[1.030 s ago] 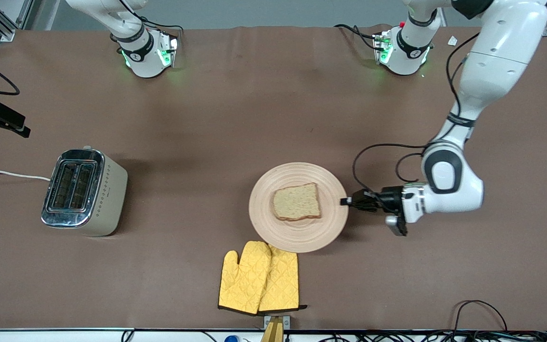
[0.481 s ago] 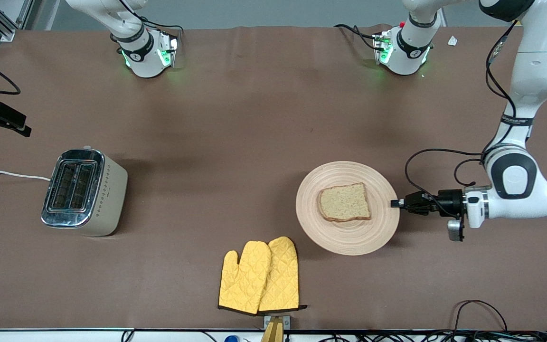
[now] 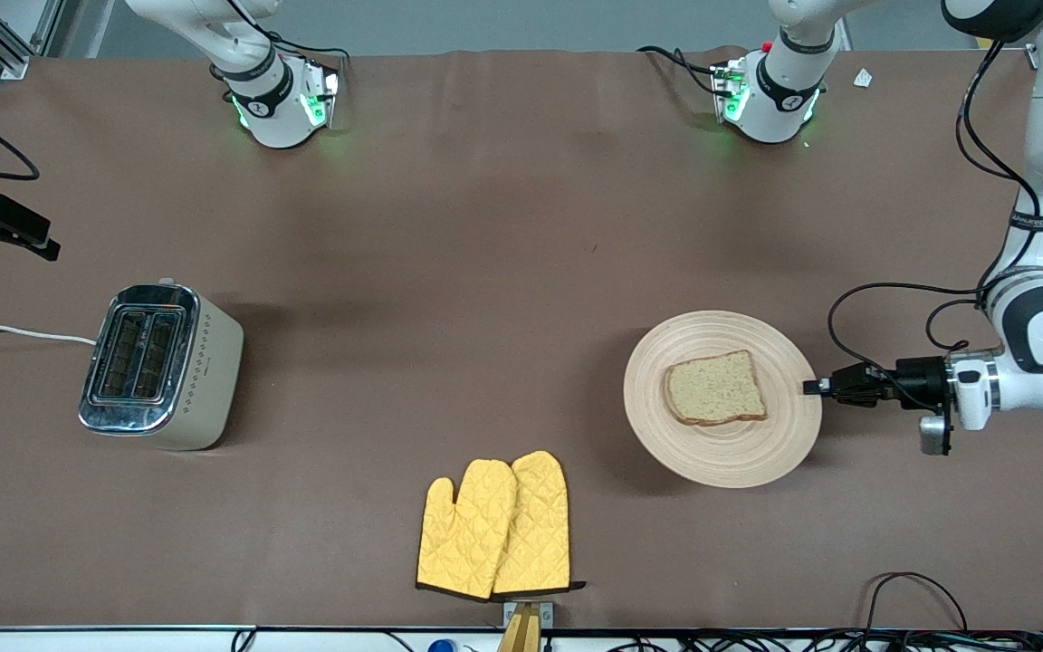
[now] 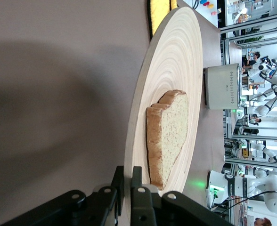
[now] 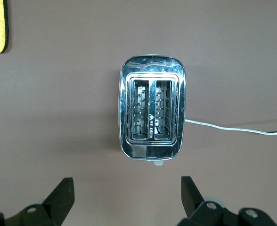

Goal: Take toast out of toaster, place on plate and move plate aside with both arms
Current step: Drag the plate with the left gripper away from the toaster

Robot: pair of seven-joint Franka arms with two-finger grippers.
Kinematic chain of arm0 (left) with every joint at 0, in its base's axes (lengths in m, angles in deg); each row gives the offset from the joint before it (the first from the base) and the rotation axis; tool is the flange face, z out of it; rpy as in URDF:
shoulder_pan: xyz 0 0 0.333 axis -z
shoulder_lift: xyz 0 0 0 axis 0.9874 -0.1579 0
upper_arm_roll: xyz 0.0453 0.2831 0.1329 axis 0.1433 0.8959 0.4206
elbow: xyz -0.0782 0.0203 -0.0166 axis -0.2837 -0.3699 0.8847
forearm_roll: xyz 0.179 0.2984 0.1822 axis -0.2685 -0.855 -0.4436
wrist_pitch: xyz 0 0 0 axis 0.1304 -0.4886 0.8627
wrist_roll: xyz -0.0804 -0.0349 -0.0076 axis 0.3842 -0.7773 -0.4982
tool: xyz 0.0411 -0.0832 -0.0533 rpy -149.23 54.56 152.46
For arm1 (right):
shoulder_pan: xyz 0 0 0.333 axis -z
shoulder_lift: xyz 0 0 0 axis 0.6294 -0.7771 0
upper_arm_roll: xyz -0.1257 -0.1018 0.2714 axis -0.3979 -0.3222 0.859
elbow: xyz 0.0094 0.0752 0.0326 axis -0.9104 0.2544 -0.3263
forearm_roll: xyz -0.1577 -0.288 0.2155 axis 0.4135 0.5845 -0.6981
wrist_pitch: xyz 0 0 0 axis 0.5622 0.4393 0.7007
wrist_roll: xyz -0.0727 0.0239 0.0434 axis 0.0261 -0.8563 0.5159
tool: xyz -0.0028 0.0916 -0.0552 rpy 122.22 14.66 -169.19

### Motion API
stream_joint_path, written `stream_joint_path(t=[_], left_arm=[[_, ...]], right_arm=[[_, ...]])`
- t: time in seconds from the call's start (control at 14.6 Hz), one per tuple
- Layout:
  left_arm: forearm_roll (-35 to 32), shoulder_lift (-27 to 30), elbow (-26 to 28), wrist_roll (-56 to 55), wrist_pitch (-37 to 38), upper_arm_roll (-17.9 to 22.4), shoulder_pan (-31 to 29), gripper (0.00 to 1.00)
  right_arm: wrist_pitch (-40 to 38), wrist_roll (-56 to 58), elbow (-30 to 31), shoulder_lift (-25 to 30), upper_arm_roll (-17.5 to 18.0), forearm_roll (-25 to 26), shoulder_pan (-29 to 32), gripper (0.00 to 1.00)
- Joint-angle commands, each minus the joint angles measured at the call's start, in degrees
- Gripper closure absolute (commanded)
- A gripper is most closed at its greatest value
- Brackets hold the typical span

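Note:
The round pale wooden plate (image 3: 722,455) is held up toward the left arm's end of the table, with the toast (image 3: 716,388) on its middle. My left gripper (image 3: 813,388) is shut on the plate's rim at the side toward the left arm's end. In the left wrist view its jaws (image 4: 127,172) pinch the rim of the plate (image 4: 171,61), and the toast (image 4: 169,136) lies just past them. My right gripper (image 5: 127,188) is open and empty, high over the toaster (image 5: 152,113). It is at the edge of the front view.
The silver toaster (image 3: 159,362) stands toward the right arm's end, its white cord running off the table edge. A pair of yellow oven mitts (image 3: 494,527) lies near the table's front edge, nearer to the front camera than the plate.
My left gripper has carried the plate with the toast toward the left arm's end of the table, away from the mitts. The toaster and mitts have not moved.

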Motion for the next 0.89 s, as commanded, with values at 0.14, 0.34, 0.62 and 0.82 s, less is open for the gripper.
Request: stream_joint_path(t=[0.14,0.34,0.62,0.82], left_arm=[[-1.8,-1.3,-1.9,-0.4,3.2,-0.5,-5.1,0.99],[-1.8,-4.0,-1.9,-1.2,3.4,-0.5,-8.4,0.98],[-1.9,-5.1,-1.8,-1.4,4.9,0.2,-10.7,0.97],[-1.9,-6.8,-1.9,-1.3,5.5,1.5,-11.7,0.97]], right_arm=[[-0.3,-0.8,1.1,1.4,0.3,0.2,0.1,0.00],[-0.3,-0.8,1.1,1.4,0.3,0.1,0.1,0.00],[-0.3,-0.8,1.2,1.4,0.3,0.1,0.1,0.00],[-0.3,-0.8,1.2,1.4,0.3,0.1,0.1,0.00]])
